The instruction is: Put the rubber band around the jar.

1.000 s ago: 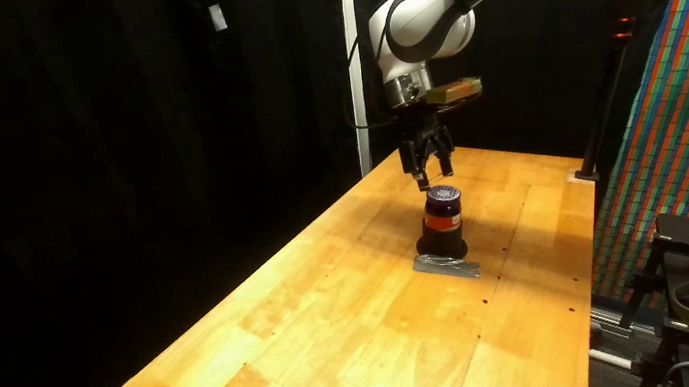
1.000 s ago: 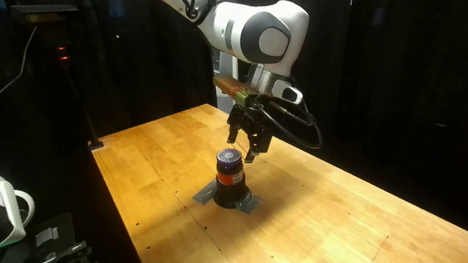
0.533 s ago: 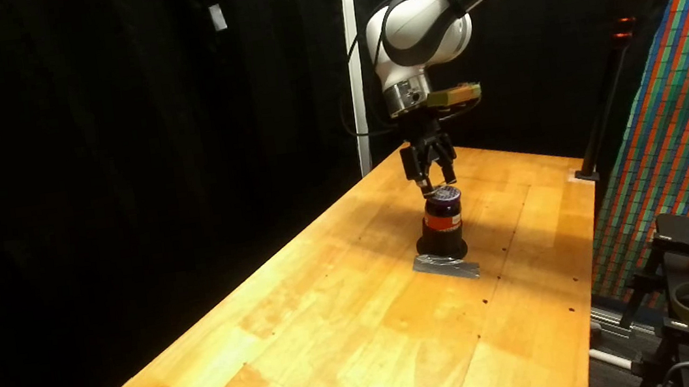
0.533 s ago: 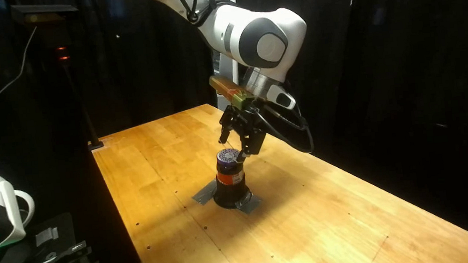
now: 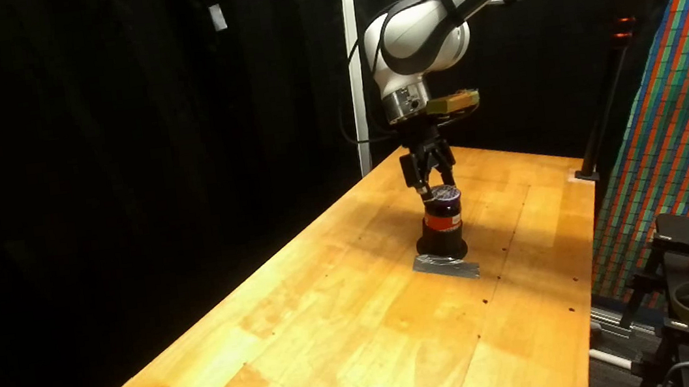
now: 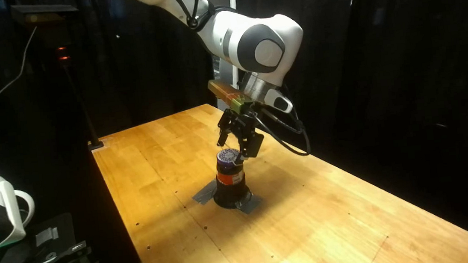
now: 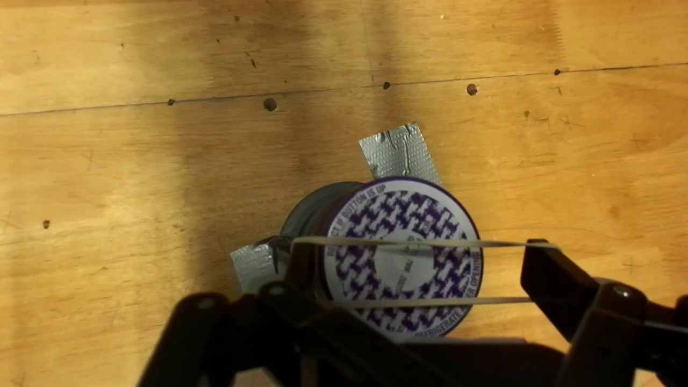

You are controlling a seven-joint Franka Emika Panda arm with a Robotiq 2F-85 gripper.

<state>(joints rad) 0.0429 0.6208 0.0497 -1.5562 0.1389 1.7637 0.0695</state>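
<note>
Grey tape strips flanked the upright jar on the tabletop, while the gripper, spread with the rubber band stretched across it, had dropped nearer the lid than before.

Band partly hidden at fingers.

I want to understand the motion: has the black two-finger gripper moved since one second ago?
Yes, downward: judged against the unmoved dark cylindrical jar with an orange-red band in an exterior view, the gripper sits lower.
</note>
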